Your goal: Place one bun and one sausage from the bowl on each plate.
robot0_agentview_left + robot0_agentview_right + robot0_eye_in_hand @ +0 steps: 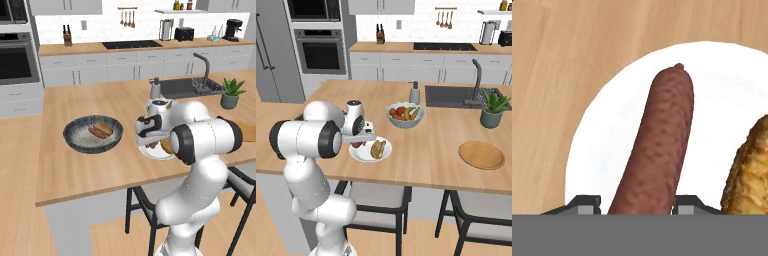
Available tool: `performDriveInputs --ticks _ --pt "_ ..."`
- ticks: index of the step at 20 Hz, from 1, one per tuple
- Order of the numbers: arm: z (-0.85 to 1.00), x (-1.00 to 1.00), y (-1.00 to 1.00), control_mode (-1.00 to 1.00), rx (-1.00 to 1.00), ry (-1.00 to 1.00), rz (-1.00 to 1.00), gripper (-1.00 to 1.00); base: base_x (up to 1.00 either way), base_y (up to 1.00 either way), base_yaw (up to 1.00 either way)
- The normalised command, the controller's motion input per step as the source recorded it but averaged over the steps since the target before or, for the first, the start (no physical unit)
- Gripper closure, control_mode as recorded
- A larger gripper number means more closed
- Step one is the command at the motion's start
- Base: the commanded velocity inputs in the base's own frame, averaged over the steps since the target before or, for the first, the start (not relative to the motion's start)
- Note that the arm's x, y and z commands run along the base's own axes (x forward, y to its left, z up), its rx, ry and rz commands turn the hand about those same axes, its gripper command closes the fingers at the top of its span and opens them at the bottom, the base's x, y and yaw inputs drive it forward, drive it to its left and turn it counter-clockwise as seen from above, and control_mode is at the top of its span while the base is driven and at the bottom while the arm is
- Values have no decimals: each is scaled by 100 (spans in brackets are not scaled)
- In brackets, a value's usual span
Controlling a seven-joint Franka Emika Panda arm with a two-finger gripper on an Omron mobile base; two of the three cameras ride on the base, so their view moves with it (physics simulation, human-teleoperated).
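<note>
One wide wooden surface [75, 170] carries everything: one dark speckled bowl [93, 134], two plates, one fruit bowl [404, 114], one potted plant [492, 108] and one soap bottle [415, 93]. The bowl, the largest dish, has a paler inside and holds one bun [105, 127] and one sausage [97, 133] side by side. The white plate [370, 150] is glossy and round with a shallow rim, and sits near the surface's front edge, right of the bowl; the tan plate [481, 154] is a flat wooden disc, well apart to the right near the plant. On the white plate lies a second bun [378, 148], golden and rough-crusted, and a second sausage [659, 147], reddish-brown and finely pebbled with a small nub at its far tip. The end effector [637, 204] hangs low over the white plate, its two fingertips standing on either side of this sausage's near end, and the sausage runs straight out from between them across the plate, just beside the bun. Whether the fingertips press the sausage or stand slightly clear of it, I cannot tell.
</note>
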Motion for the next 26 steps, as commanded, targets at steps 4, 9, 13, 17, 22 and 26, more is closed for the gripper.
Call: performDriveInputs --ticks 4,9,13,17,22,26 --pt "-21 14 0 -100 -2 0 0 100 0 0 0" --pt "-32 5 0 -100 0 1 0 100 0 0 0" --pt "-3 0 0 -100 0 0 0 -100 0 0 0" --pt "0 0 0 -100 0 0 0 -100 0 0 0" --pt "9 -29 0 -100 0 -7 0 -100 0 0 0" --pt "71 -41 0 -100 0 -2 0 -100 0 0 0"
